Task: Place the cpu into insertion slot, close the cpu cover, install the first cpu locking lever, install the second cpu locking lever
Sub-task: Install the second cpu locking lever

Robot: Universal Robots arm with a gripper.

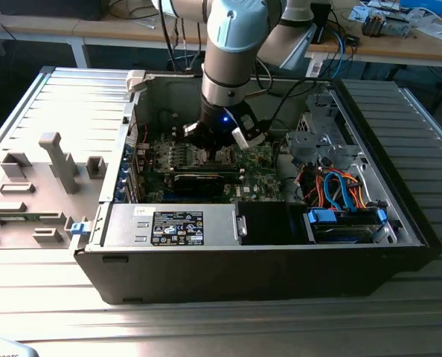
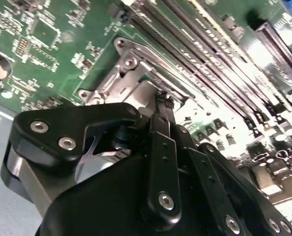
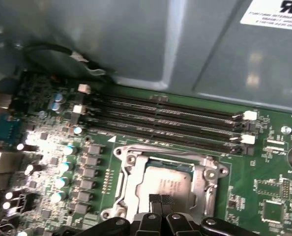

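**Chip seated, hand right over the socket**

I hover low inside the open computer case [image 1: 399, 223], my hand [image 3: 161, 200] pressed together, fingertips [image 2: 164, 101] meeting just above the cpu [image 3: 168, 183]. The cpu lies flat in the insertion slot [image 3: 124, 164], with the cpu cover [image 3: 202, 179] framing it, apparently down. The memory slots [image 3: 160, 120] run just beside the socket. The risk, as I judge it: any sideways drag scrapes the chip's lid or nudges it askew, and a crooked chip under pressure means bent socket pins.

Insertion slot [image 1: 210, 155] perhaps arm-hidden.
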